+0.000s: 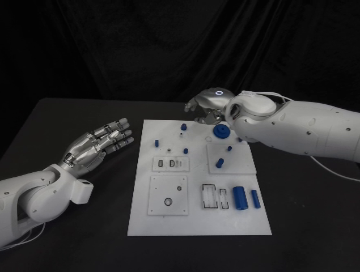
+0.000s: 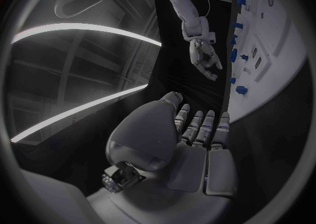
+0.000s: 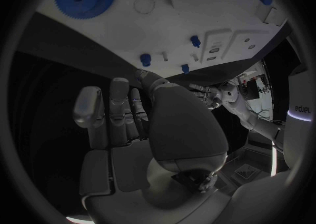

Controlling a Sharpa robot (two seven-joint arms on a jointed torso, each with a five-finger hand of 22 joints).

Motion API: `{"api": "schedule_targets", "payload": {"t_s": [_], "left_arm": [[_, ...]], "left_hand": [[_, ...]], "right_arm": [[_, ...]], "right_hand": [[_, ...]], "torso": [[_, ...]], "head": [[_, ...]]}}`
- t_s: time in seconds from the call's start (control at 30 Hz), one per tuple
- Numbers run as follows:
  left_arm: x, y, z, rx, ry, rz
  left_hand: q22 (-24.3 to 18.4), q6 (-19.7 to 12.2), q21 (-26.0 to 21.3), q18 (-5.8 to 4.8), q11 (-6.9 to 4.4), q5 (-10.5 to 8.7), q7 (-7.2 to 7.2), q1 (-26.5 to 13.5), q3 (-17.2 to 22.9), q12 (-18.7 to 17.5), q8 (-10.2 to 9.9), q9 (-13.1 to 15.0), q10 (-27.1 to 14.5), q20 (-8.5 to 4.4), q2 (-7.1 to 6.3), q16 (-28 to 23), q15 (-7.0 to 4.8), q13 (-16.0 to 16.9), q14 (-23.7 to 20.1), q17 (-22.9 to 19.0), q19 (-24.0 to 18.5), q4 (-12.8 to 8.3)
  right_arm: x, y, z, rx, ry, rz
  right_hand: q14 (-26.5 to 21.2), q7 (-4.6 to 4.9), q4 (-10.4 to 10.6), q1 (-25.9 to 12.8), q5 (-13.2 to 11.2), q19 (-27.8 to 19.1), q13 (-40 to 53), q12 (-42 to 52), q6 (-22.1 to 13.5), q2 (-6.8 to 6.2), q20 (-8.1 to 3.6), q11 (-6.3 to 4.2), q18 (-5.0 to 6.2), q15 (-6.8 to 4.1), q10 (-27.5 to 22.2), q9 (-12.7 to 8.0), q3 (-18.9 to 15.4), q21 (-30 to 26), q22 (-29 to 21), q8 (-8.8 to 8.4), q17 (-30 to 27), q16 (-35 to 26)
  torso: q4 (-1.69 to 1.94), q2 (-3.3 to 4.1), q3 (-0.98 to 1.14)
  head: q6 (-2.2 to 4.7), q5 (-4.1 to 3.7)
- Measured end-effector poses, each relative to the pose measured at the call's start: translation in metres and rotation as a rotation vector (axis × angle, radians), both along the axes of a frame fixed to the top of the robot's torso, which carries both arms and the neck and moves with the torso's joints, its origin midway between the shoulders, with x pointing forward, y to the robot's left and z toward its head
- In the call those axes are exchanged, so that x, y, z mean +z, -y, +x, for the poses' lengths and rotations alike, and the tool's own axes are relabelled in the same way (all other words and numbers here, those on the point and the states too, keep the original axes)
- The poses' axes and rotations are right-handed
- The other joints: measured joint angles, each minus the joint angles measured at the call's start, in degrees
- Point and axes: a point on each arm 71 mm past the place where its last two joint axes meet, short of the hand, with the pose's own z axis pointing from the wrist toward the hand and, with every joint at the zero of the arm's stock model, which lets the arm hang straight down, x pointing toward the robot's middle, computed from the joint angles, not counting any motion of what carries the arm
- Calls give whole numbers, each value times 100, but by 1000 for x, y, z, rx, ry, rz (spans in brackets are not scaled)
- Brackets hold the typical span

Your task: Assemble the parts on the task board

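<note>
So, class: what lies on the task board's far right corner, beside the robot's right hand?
A blue gear lies flat on the task board, in full view beside the right hand and wrist. The board beneath the arm is hidden.

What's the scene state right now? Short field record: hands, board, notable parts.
left hand: flat, fingers together, holds nothing, over the table beside the task board's left edge
right hand: at the board's far edge, holds nothing
task board: white plate, mid table
blue gear: on the board's far right corner, near the right hand
blue cylinders: two lying side by side, near right part of the board
</note>
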Motion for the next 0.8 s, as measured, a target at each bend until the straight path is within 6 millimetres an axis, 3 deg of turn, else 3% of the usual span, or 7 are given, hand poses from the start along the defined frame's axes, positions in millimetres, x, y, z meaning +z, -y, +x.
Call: {"api": "schedule_targets", "payload": {"t_s": [0.27,0.47,0.5,0.53,0.63,0.73,0.8], "left_arm": [[0,-3,-1,5,0,1],[0,-3,-1,5,0,2],[0,-3,-1,5,0,2],[0,-3,-1,5,0,2],[0,-3,0,6,0,3],[0,-2,0,5,0,3],[0,-2,1,4,0,2]], "left_hand": [[0,0,0,0,0,0,0,0,0,5,0,0,0,0,0,0,0,0,0,0,0,0],[0,0,0,0,0,0,0,0,0,5,0,0,0,0,0,0,0,0,0,0,0,0],[0,0,0,0,0,0,0,0,9,5,0,0,0,0,0,22,12,0,12,0,0,-9],[0,0,0,0,0,0,0,0,16,5,0,-1,0,0,0,22,21,0,21,0,0,-16],[0,0,0,0,-1,0,0,0,20,4,0,0,0,0,0,22,21,0,21,1,0,-15],[0,0,0,0,0,0,0,0,48,4,0,-1,0,0,0,22,21,0,21,1,0,-16],[0,0,0,0,0,0,0,0,48,4,0,-1,0,0,0,22,21,0,21,1,0,-16]], "right_arm": [[13,41,-14,-54,7,6],[6,72,-20,-117,-20,-4],[3,76,-21,-127,-27,-6],[0,79,-22,-133,-31,-7],[-7,85,-23,-150,-46,-8],[-14,89,-24,-163,-58,-7],[-18,91,-24,-172,-66,-6]], "right_hand": [[15,123,55,16,0,31,178,441,231,65,-31,-74,0,-28,532,-119,-18,-45,42,0,-46,-24],[-156,226,189,-43,-273,-153,1451,2255,516,125,-174,-292,-1,-199,1047,-314,-263,-420,-205,0,-536,-477],[10,202,273,-127,-350,-70,2374,3216,558,137,-224,-347,-1,-221,862,-382,-353,-396,-130,0,-168,-254],[201,228,354,-237,-400,66,3298,4115,597,160,-227,-381,-1,-223,1082,-426,-434,-279,21,0,329,65],[776,256,584,-472,-473,413,5621,6024,713,216,-192,-434,-7,-199,2611,-514,-582,116,428,0,2003,1166],[1155,242,696,-594,-565,684,6266,6852,796,227,-197,-462,-101,-207,3728,-562,-694,455,537,0,3033,1914],[1218,246,759,-654,-582,815,6316,7160,862,236,-211,-474,-99,-224,4089,-580,-757,627,542,0,3223,2249]], "torso": [[-18,-7,1],[-46,-13,-1],[-53,-15,-1],[-63,-19,-1],[-84,-26,-4],[-102,-31,-5],[-109,-31,-5]], "head": [[6,-35],[12,4],[12,12],[5,23],[-1,36],[-8,45],[-14,47]]}}
